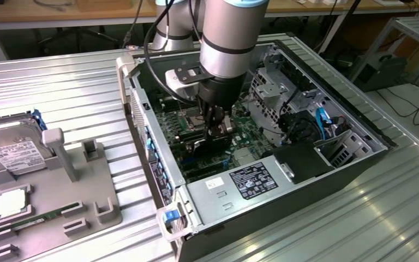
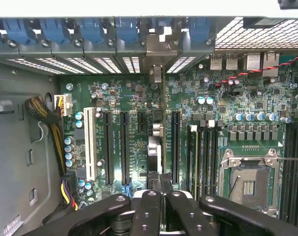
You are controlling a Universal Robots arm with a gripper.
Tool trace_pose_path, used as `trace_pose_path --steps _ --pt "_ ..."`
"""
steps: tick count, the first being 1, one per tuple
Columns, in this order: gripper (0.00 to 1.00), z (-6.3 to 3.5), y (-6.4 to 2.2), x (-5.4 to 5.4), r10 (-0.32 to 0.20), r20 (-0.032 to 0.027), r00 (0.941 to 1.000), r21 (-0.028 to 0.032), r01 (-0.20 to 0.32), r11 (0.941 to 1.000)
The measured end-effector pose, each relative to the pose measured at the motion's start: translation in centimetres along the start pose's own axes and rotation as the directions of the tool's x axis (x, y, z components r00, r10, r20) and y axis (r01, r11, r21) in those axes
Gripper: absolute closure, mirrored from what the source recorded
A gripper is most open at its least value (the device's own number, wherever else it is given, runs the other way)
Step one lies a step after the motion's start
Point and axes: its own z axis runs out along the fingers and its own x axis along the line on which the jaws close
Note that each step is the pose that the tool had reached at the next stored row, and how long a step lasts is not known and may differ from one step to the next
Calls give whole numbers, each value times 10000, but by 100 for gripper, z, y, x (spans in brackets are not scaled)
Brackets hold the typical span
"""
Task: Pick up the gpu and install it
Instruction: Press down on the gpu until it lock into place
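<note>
The gpu (image 1: 208, 146) stands on edge inside the open computer case (image 1: 355, 125), over the green motherboard (image 1: 247, 131). In the wrist view the gpu (image 2: 155, 147) appears edge-on in a middle expansion slot, its silver bracket (image 2: 155, 54) against the case's rear wall. My gripper (image 1: 217, 130) hangs straight above the card, inside the case. The gripper (image 2: 161, 186) is shut, its black fingers (image 2: 148, 206) pressed together right over the card's upper edge. I cannot tell whether they touch the card.
A grey holder tray (image 1: 93, 191) on the exterior view's left carries a silver hard drive (image 1: 9, 153), a processor (image 1: 9, 203) and a thin green memory stick (image 1: 39, 221). Beside the gpu are empty black slots (image 2: 108, 147), yellow cables (image 2: 55, 132) and the processor socket (image 2: 248, 184).
</note>
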Motion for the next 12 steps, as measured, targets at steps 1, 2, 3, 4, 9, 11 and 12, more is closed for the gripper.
trace_pose_path --steps 1,2,3,4,9,11,12 --pt "89 0 0 0 0 0 10000 0 0 10000" --pt "89 0 0 0 0 0 10000 0 0 10000" --pt "89 0 0 0 0 0 10000 0 0 10000" --pt "89 0 2 0 0 0 10000 0 0 10000" --pt "89 -6 166 1 1 0 10000 1 -1 10000" --pt "89 -9 249 1 0 1 10000 3 0 10000" --pt "89 -11 323 1 0 1 10000 3 0 10000"
